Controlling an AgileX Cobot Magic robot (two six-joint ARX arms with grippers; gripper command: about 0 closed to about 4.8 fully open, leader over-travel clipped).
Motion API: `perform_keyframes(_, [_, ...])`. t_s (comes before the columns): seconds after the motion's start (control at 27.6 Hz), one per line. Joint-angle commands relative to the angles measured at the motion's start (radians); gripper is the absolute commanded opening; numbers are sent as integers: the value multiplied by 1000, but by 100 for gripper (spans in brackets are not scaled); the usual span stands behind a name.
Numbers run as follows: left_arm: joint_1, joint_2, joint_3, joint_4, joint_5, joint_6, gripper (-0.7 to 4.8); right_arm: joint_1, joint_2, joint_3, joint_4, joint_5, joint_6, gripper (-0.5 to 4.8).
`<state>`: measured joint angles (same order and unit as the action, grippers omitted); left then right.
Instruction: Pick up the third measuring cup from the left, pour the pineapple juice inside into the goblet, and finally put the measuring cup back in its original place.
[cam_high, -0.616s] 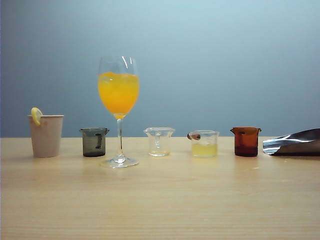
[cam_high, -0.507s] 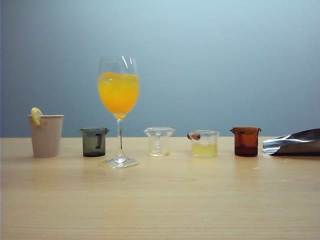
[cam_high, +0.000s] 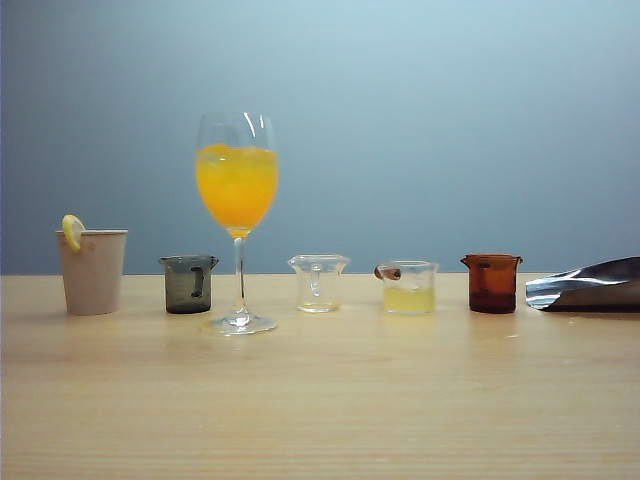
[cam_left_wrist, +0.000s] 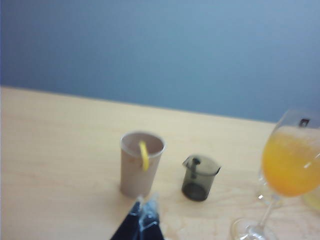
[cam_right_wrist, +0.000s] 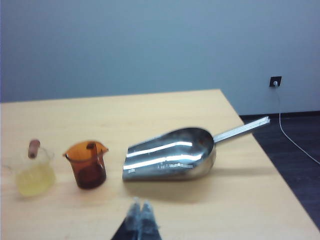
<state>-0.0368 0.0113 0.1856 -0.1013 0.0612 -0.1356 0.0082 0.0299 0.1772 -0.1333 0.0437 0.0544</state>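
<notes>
Clear third measuring cup (cam_high: 408, 287), pale pineapple juice (cam_high: 408, 299), grippers away.

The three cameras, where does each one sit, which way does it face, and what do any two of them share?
Exterior view: level with the table, facing the row of cups and the wall; no arm shows.
Left wrist view: above the table's left part, looking down past the shut left gripper at the paper cup, grey cup and goblet.
Right wrist view: above the right part, over the shut right gripper, at the third measuring cup, amber cup and scoop.
Shared: both wrist views' items also appear in the exterior view.
</notes>
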Motion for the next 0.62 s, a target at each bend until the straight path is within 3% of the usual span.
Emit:
perform_keyframes(0.04, [-13,44,79,-101,14,-7,-6,0,73,70,-15,-37,-1,-9])
perform_keyframes(0.25, [-58,187,217,-93,53,-7,-6,1,287,227,-1,-85,28,-9])
perform_keyframes(0.36, [-113,340,356,-103,68,-1,-5,7,428,309,11,-88,52,-9])
perform_keyframes(0.62, [-230,598,623,-278,56,61,-6,183,653,351,194,-77,74,-9])
